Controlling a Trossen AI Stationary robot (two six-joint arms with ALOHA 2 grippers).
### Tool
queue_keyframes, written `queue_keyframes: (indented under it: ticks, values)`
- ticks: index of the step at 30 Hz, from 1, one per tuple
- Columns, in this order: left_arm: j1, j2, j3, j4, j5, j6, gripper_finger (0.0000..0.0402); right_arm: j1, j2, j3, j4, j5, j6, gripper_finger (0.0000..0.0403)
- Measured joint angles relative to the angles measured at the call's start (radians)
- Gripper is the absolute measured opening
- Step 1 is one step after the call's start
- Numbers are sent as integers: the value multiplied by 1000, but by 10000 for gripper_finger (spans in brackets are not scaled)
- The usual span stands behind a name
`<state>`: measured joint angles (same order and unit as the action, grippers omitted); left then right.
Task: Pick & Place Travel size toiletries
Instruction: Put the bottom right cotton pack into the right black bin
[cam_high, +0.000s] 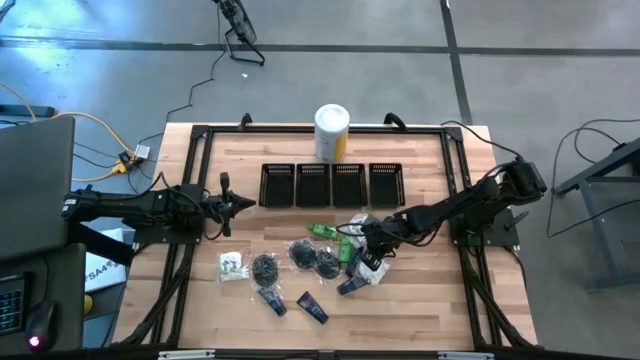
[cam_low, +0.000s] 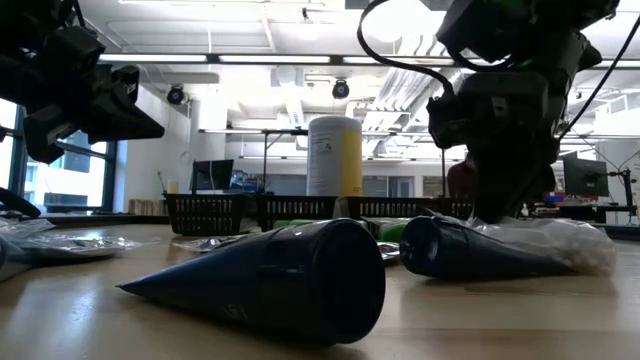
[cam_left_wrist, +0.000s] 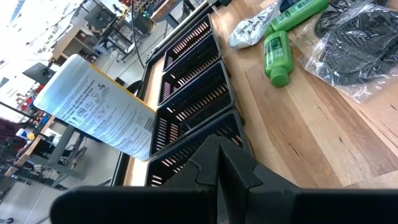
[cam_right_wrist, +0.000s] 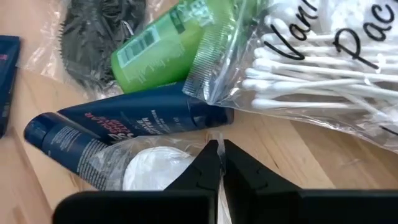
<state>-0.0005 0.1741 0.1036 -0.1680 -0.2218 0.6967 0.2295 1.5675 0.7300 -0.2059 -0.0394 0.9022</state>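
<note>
Wooden table (cam_high: 420, 300), black frame; grey concrete floor (cam_high: 330, 90) around.

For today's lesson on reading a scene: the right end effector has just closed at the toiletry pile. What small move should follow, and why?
Probably a short, straight lift. The right end effector is shut on the clear plastic sachet lying against a dark blue tube, so raising it first should free it from the pile before heading to the black mesh bins. The left end effector waits shut.
</note>
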Motion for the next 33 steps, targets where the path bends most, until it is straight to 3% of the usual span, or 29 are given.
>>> queue_keyframes:
  ticks: [9,22,33]
  values:
    - [0,0,0,0,0,1,1,0,-103,0,2,20,-40,3]
    - [0,0,0,-15,0,1,1,0,-356,0,-25,152,-71,3]
    - [0,0,0,-15,0,1,1,0,-476,0,-29,248,-122,3]
